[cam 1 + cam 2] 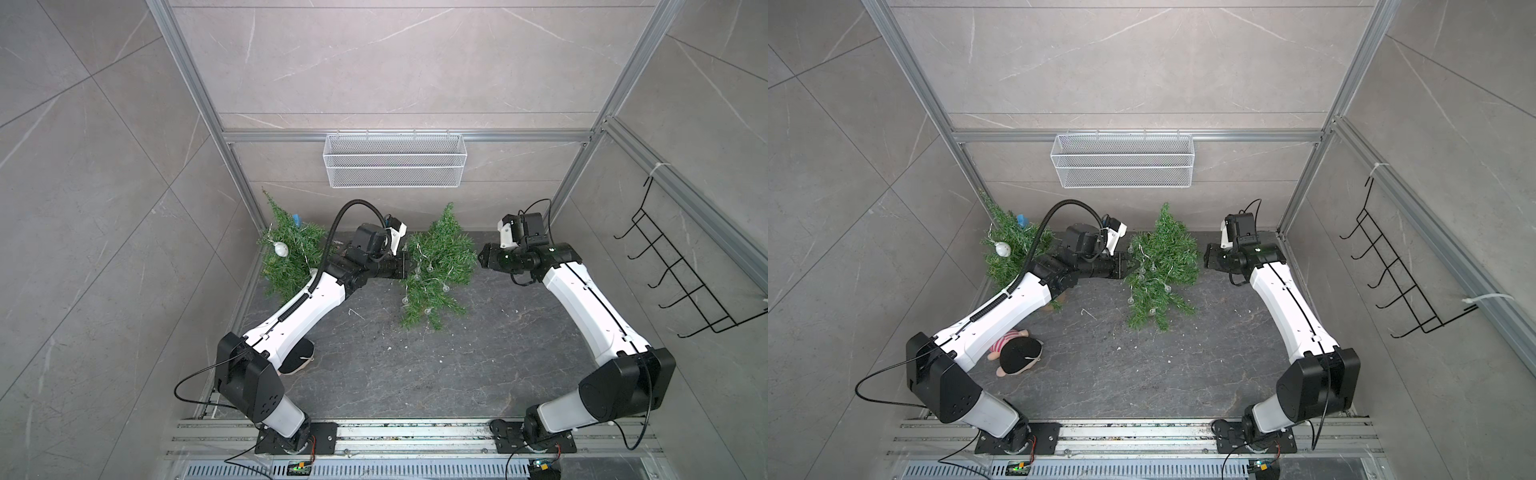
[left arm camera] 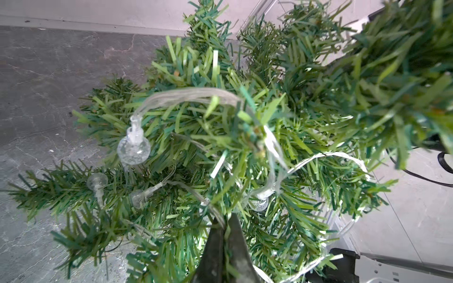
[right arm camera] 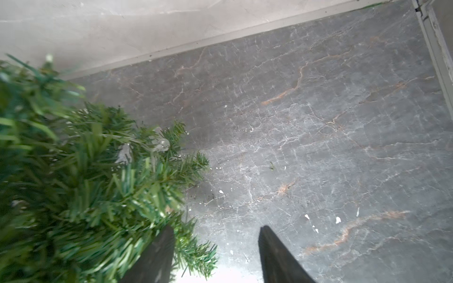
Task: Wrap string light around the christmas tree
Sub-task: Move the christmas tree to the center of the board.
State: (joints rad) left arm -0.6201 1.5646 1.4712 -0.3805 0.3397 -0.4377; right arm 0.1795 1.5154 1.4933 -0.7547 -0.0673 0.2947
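Behind the left gripper point(image 1: 409, 266), past its wrist, a second tree point(image 1: 291, 257) with a white bauble stands in the back corner. Farther back along the same arm a plush doll point(image 1: 1017, 357) lies on the dark tabletop point(image 1: 415, 365). A wire basket point(image 1: 395, 160) hangs on the back wall, above and beyond both grippers.

The christmas tree point(image 1: 438, 266) stands between the two grippers, directly ahead of the left tips and just off the right gripper point(image 1: 482, 257). Its branches crowd the whole left wrist view. The string light point(image 2: 191, 96) loops over the branches just beyond the left tips, with clear bulbs point(image 2: 133, 149) hanging among the needles.

The left jaws are pressed together at the tree's edge, pinching a thin clear strand of the light along with a few needles. The right jaws are spread apart and hold nothing — one finger point(image 3: 157, 254) sits among the outer needles, while the other is over bare tabletop.
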